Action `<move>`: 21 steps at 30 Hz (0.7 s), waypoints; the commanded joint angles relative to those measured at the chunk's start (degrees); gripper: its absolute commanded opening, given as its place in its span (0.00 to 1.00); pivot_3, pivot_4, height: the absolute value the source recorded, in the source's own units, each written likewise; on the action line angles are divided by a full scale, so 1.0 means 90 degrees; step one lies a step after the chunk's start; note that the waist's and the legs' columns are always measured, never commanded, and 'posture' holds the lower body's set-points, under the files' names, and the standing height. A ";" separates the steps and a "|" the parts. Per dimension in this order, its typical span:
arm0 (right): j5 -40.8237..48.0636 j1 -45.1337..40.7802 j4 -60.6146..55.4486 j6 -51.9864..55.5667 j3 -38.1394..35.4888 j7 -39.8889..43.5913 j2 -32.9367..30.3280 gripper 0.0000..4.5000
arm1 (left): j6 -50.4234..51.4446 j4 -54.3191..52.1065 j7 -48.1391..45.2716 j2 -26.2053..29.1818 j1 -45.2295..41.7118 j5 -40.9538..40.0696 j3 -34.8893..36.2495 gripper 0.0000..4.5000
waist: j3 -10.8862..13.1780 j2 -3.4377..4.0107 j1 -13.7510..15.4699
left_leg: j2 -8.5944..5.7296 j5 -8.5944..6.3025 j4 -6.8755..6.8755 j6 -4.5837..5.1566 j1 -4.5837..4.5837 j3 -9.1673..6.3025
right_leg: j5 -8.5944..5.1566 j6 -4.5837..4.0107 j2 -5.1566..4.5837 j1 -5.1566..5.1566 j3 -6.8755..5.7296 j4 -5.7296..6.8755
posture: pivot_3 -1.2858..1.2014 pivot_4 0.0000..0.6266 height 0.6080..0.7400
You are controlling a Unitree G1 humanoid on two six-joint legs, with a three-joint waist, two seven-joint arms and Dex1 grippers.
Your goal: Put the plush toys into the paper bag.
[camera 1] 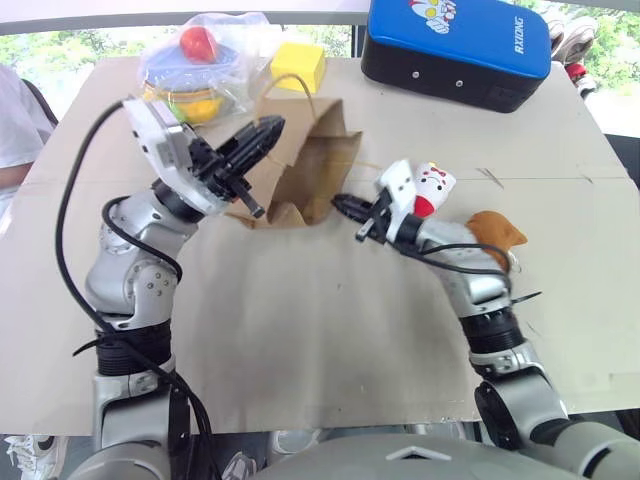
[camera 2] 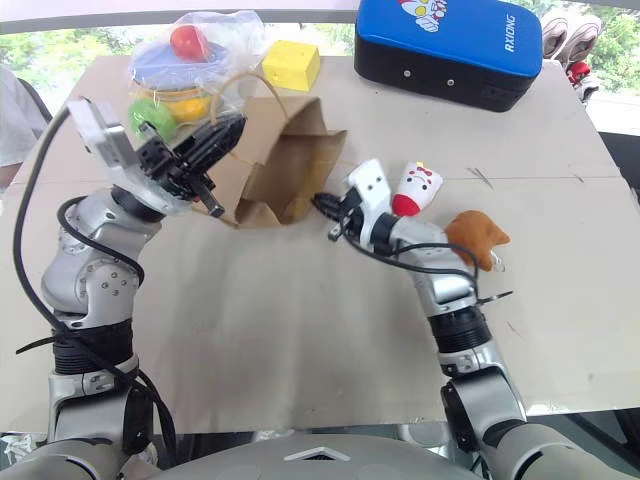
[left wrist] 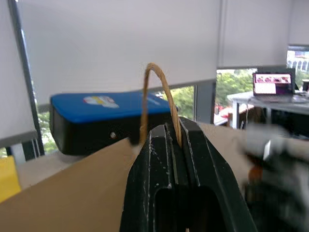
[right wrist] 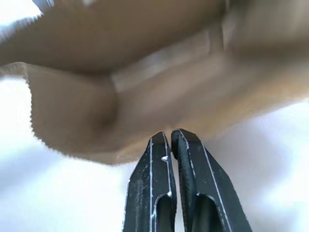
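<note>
Currently, head views: left claw [camera 1: 262, 130] clamped shut on a twisted loop handle [camera 2: 240, 88] of the paper bag [camera 1: 315, 175], holding that side up; bag mouth faces toward the right claw, rest of the bag slumped on the tabletop [camera 1: 300, 320]. Right claw [camera 1: 345, 205] pinched together, empty, tips just off the bag's open edge. White mouse plush [camera 1: 432, 188] lying right behind the right claw, beside its wrist, long axis slanted with the red base toward the arm. Orange-brown plush [camera 1: 495, 232] further back along the same forearm, touching or nearly touching it; cannot tell which. Both toys still outside the bag, well apart from the left claw. Right arm clearly nearer to both.

Left wrist view: fingers [left wrist: 159, 164] together with the handle loop [left wrist: 157, 92] rising out between them; brown bag panel just ahead, blue case [left wrist: 111, 118] beyond.

Right wrist view: fingers [right wrist: 153, 188] closed, nothing between; bag interior [right wrist: 145, 92] straight ahead, creased bottom visible.

Judgement: mouse likely first pick; needs right claw pulled back and reopened, then approach across the cone's short axis. Risk: bag mouth sagging shut if the left grip drops.
</note>
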 commanded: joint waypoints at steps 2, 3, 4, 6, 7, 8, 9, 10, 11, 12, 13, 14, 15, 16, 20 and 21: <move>0.0853 0.0200 -0.2093 0.1180 -0.0427 -0.0394 -0.0403 0.30 | -0.0463 0.0453 -0.0334 0.0001 -0.0345 0.0263 -0.0051 0.00 | -0.0002 -0.0003 0.0030 | -0.0002 0.0000 0.0001 0.0000 0.0000 0.0002 | -0.0001 0.0001 -0.0002 0.0003 0.0000 -0.0005 | 0.52 0.24 1.00; 0.0840 0.0140 -0.2389 0.1425 -0.0647 -0.0784 -0.0412 0.40 | -0.0487 0.0596 -0.0422 0.0015 -0.0442 0.0339 -0.0121 0.00 | -0.0002 -0.0003 0.0030 | -0.0002 0.0000 0.0001 0.0000 -0.0002 0.0001 | -0.0001 0.0002 -0.0002 0.0003 -0.0001 -0.0008 | 0.52 0.24 1.00; 0.0808 0.0079 -0.2635 0.1615 -0.0818 -0.1042 -0.0509 0.51 | -0.0543 0.0706 -0.0522 0.0043 -0.0515 0.0436 -0.0194 0.00 | -0.0002 -0.0003 0.0030 | -0.0002 0.0000 0.0001 0.0000 -0.0002 0.0002 | -0.0001 0.0002 -0.0002 0.0003 0.0000 -0.0009 | 0.52 0.24 1.00; 0.0922 -0.0015 -0.2955 0.1857 -0.1149 -0.1344 -0.0654 0.70 | -0.0588 0.0855 -0.0593 0.0065 -0.0631 0.0552 -0.0247 0.00 | -0.0002 -0.0003 0.0031 | -0.0003 0.0000 0.0003 0.0000 -0.0003 0.0002 | -0.0001 0.0002 -0.0002 0.0003 0.0000 -0.0008 | 0.52 0.24 1.00; 0.1082 -0.0047 -0.3069 0.1968 -0.1275 -0.1373 -0.0725 0.78 | -0.0598 0.0902 -0.0596 0.0093 -0.0664 0.0622 -0.0267 0.00 | -0.0002 -0.0003 0.0030 | -0.0004 0.0000 0.0004 0.0000 -0.0003 0.0003 | -0.0001 0.0002 -0.0003 0.0003 0.0001 -0.0008 | 0.52 0.24 1.00; 0.1300 -0.0095 -0.3187 0.2022 -0.1412 -0.1365 -0.0766 0.78 | -0.0666 0.0925 -0.0637 0.0113 -0.0685 0.0693 -0.0289 0.00 | -0.0002 -0.0003 0.0027 | -0.0005 0.0000 0.0004 0.0000 -0.0003 0.0004 | -0.0001 0.0002 -0.0003 0.0003 0.0002 -0.0009 | 0.52 0.24 1.00; 0.1601 -0.0153 -0.3276 0.2102 -0.1554 -0.1329 -0.0780 0.78 | -0.0713 0.0931 -0.0652 0.0119 -0.0697 0.0755 -0.0302 0.00 | -0.0002 -0.0003 0.0014 | -0.0005 0.0000 0.0003 0.0001 -0.0003 0.0003 | -0.0001 0.0003 -0.0003 0.0003 0.0002 -0.0010 | 0.52 0.24 1.00; 0.1832 -0.0187 -0.3340 0.2161 -0.1648 -0.1309 -0.0799 0.78 | -0.0752 0.0921 -0.0664 0.0114 -0.0697 0.0795 -0.0308 0.00 | -0.0002 -0.0003 0.0001 | -0.0004 0.0000 0.0002 0.0001 -0.0003 0.0003 | -0.0001 0.0002 -0.0002 0.0003 0.0002 -0.0010 | 0.52 0.24 1.00; 0.2418 -0.0260 -0.3398 0.2230 -0.1828 -0.1209 -0.0722 0.78 | -0.0782 0.0957 -0.0571 0.0111 -0.0743 0.0937 -0.0342 0.00 | -0.0002 -0.0003 -0.0006 | -0.0002 0.0000 0.0001 0.0001 -0.0002 0.0003 | -0.0001 0.0002 0.0000 0.0002 0.0003 -0.0009 | 0.52 0.24 1.00; 0.2973 -0.0328 -0.3411 0.2324 -0.1963 -0.1151 -0.0639 0.78 | -0.0786 0.0930 -0.0503 0.0061 -0.0792 0.0978 -0.0367 0.00 | 0.0000 -0.0001 -0.0005 | 0.0000 0.0000 0.0000 0.0001 -0.0002 0.0001 | -0.0001 0.0001 0.0001 0.0002 0.0002 -0.0008 | 0.52 0.24 1.00; 0.3272 -0.0382 -0.3406 0.2371 -0.2010 -0.1125 -0.0623 0.78 | -0.0757 0.0870 -0.0427 0.0009 -0.0836 0.0997 -0.0396 0.00 | 0.0000 -0.0001 -0.0006 | 0.0001 0.0000 -0.0001 0.0002 -0.0002 -0.0001 | -0.0001 0.0001 0.0002 0.0002 0.0001 -0.0007 | 0.52 0.24 1.00; 0.3320 -0.0427 -0.3347 0.2376 -0.1896 -0.1070 -0.0683 0.78 | -0.0780 0.0781 -0.0361 -0.0048 -0.0893 0.1043 -0.0449 0.00 | 0.0000 -0.0001 -0.0003 | 0.0001 0.0000 -0.0001 0.0002 -0.0002 -0.0001 | -0.0001 0.0001 0.0003 0.0002 0.0001 -0.0006 | 0.52 0.24 1.00; 0.3216 -0.0445 -0.3281 0.2338 -0.1714 -0.1033 -0.0793 0.78 | -0.0773 0.0686 -0.0302 -0.0104 -0.0947 0.1035 -0.0477 0.00 | 0.0000 -0.0001 0.0001 | 0.0001 0.0000 0.0000 0.0002 -0.0002 -0.0001 | -0.0001 0.0001 0.0002 0.0003 0.0001 -0.0006 | 0.52 0.24 1.00; 0.3088 -0.0444 -0.3224 0.2274 -0.1531 -0.1000 -0.0909 0.78 | -0.0720 0.0581 -0.0210 -0.0158 -0.1002 0.0999 -0.0484 0.00 | -0.0001 -0.0002 0.0003 | 0.0000 0.0000 0.0001 0.0002 -0.0002 0.0000 | -0.0001 0.0003 0.0000 0.0004 0.0001 -0.0008 | 0.52 0.24 1.00; 0.2796 -0.0529 -0.2861 0.1953 -0.0936 -0.0950 -0.1004 0.78 | -0.0429 0.0199 0.0332 -0.0255 -0.1336 0.0888 -0.0353 0.00 | -0.0001 -0.0005 0.0005 | -0.0003 0.0000 0.0003 0.0002 -0.0005 0.0001 | 0.0000 0.0004 -0.0002 0.0004 0.0002 -0.0012 | 0.52 0.24 1.00; 0.2772 -0.0577 -0.2762 0.1876 -0.0820 -0.0923 -0.0978 0.78 | -0.0364 0.0108 0.0443 -0.0236 -0.1398 0.0879 -0.0314 0.00 | -0.0001 -0.0004 0.0005 | -0.0003 0.0000 0.0003 0.0002 -0.0005 0.0000 | 0.0000 0.0004 -0.0001 0.0004 0.0001 -0.0011 | 0.52 0.24 1.00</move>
